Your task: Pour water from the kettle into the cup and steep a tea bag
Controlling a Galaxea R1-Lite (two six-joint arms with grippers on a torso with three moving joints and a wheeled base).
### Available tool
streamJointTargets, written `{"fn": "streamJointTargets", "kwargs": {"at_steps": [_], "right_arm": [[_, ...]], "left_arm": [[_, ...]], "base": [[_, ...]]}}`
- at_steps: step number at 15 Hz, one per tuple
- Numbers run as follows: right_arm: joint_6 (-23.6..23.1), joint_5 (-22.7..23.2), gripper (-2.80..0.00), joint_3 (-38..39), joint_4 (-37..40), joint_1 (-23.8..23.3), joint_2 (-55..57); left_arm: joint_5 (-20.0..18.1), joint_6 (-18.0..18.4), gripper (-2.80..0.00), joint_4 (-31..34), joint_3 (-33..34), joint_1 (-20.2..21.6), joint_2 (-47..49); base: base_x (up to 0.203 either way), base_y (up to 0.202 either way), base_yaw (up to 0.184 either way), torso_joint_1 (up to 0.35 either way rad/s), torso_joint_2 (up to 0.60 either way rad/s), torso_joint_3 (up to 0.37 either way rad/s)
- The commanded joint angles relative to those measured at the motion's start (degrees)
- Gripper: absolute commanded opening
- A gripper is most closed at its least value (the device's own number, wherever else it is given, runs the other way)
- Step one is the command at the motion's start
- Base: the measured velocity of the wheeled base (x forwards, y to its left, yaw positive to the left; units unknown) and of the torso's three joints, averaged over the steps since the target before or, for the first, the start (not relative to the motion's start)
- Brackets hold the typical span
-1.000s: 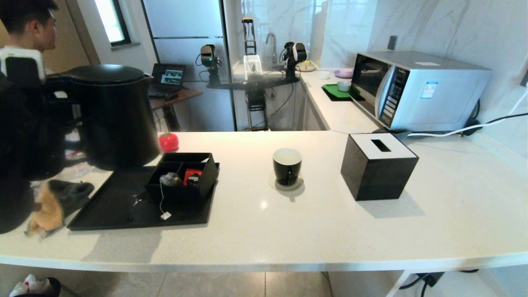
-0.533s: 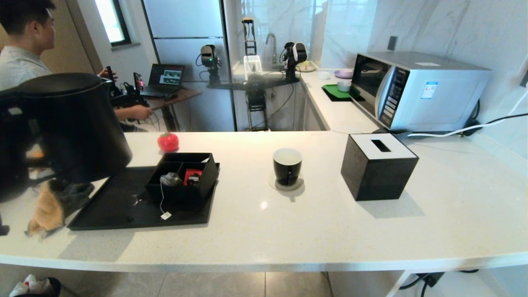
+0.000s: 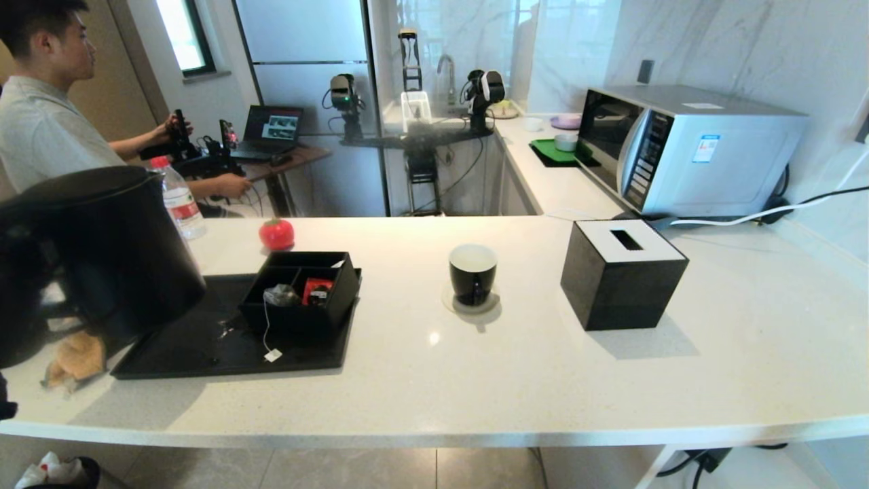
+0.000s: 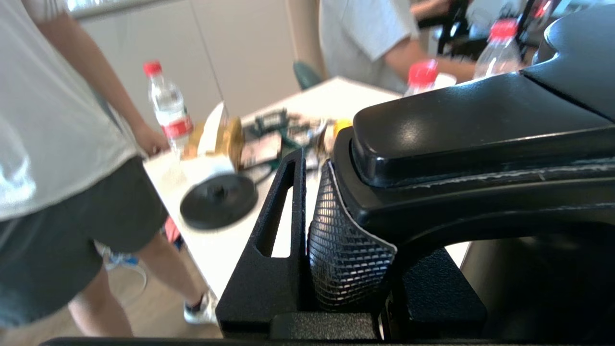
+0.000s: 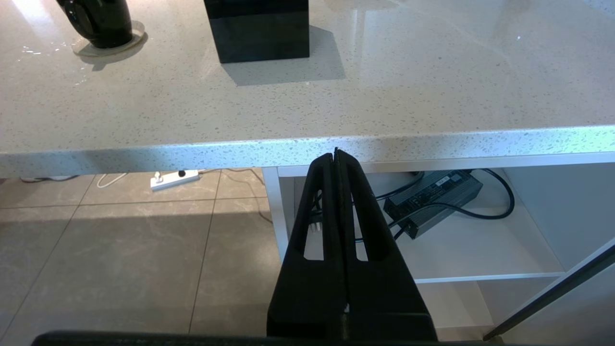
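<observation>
A kitchen fitted out as a robot test space. A microwave [image 3: 686, 146] sits on the pale stone surface [image 3: 516, 380] (marble-look walls behind). A man [image 3: 47, 115] works hand controllers beside a laptop [image 3: 275, 129].

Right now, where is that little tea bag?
In the head view the tea bag lies in the black divided box on the black tray, left of the cup. Its string hangs over the box's front onto the tray.

Left gripper [image 4: 331, 240] clamped on the kettle [image 4: 480, 125] handle, jaws pinching it. Beyond the jaws, kettle base [image 4: 218, 200] on the tabletop [image 4: 226, 245], red-capped bottles [image 4: 166, 108] farther off.
</observation>
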Motion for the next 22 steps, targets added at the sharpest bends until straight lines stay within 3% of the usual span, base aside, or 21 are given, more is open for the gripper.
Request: {"fn": "streamJointTargets", "kwargs": {"at_steps": [1, 5, 7, 11, 22], "right_arm": [[0.0, 0.0, -2.80, 0.0, 0.1, 0.0, 0.1], [0.0, 0.0, -2.80, 0.0, 0.1, 0.0, 0.1], [-0.1, 0.0, -2.80, 0.0, 0.1, 0.0, 0.1], [0.0, 0.0, -2.80, 0.0, 0.1, 0.0, 0.1], [-0.1, 0.0, -2.80, 0.0, 0.1, 0.0, 0.1]], "left_arm": [[0.3, -1.0, -2.80, -0.4, 0.0, 1.2, 3.9], [0.2, -3.4, -2.80, -2.6, -1.1, 2.3, 9.5], [0.1, -3.4, -2.80, -8.5, -1.2, 2.4, 14.4], [-4.0, -2.9, -2.80, -18.1, -3.6, 2.5, 23.5], [-5.5, -2.3, -2.80, -19.2, -11.6, -0.3, 33.4]], "base": [[0.000, 0.000, 0.000, 0.000, 0.00, 0.000], [0.000, 0.000, 0.000, 0.000, 0.00, 0.000], [0.000, 0.000, 0.000, 0.000, 0.00, 0.000], [0.000, 0.000, 0.000, 0.000, 0.00, 0.000], [0.000, 0.000, 0.000, 0.000, 0.00, 0.000]]}}
